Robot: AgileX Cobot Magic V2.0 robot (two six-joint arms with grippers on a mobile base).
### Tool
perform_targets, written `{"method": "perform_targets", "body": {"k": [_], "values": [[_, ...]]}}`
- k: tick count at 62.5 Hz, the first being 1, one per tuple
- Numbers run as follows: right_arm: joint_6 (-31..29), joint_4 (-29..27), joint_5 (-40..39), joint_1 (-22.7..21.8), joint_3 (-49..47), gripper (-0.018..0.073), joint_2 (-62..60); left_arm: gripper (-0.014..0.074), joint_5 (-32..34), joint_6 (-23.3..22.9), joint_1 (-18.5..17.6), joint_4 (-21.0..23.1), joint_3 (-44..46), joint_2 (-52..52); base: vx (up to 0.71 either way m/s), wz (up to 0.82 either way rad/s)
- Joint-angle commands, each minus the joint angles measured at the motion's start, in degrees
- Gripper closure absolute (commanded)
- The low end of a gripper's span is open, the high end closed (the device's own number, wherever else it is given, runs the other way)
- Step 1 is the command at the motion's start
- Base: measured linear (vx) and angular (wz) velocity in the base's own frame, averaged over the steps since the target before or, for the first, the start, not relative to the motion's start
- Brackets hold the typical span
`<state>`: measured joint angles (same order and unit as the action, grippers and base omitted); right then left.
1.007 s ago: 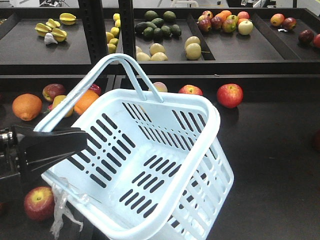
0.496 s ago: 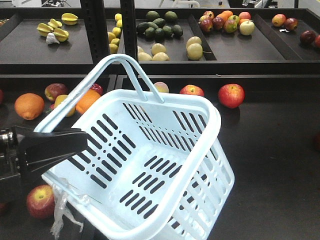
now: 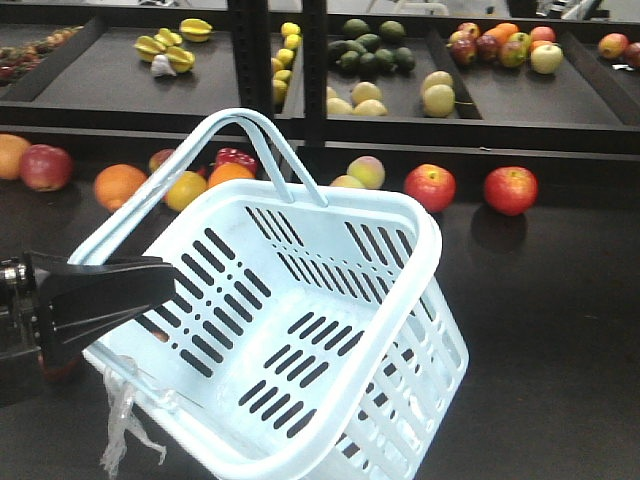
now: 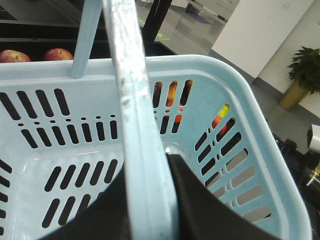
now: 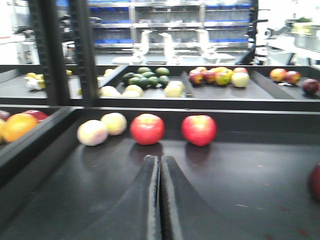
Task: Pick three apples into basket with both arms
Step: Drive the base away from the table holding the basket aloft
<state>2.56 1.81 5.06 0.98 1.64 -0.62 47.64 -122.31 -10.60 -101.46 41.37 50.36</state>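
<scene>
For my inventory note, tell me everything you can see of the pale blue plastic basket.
The pale blue plastic basket is rectangular, with slotted walls and floor and two hoop handles. It is empty and tilted, with the left gripper clamped on one handle. A wisp of clear plastic hangs from one corner.

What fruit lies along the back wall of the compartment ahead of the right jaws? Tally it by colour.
Red apples: 2
Pale fruits: 2
Total: 4
</scene>
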Motion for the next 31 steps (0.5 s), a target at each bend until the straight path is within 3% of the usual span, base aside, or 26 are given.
{"method": "perform_targets", "body": {"k": [1,31], "values": [[0.0,0.6,-4.0,-0.4,0.8,0.0561,-0.6,0.0603,-0.7,-0.8,-0.3,0.3,1.8,-0.6,-0.09,0.29],[0.0,0.6,-4.0,-0.4,0.8,0.0561,-0.6,0.0603,-0.7,-0.8,-0.3,0.3,1.8,-0.6,-0.09,0.40]]}}
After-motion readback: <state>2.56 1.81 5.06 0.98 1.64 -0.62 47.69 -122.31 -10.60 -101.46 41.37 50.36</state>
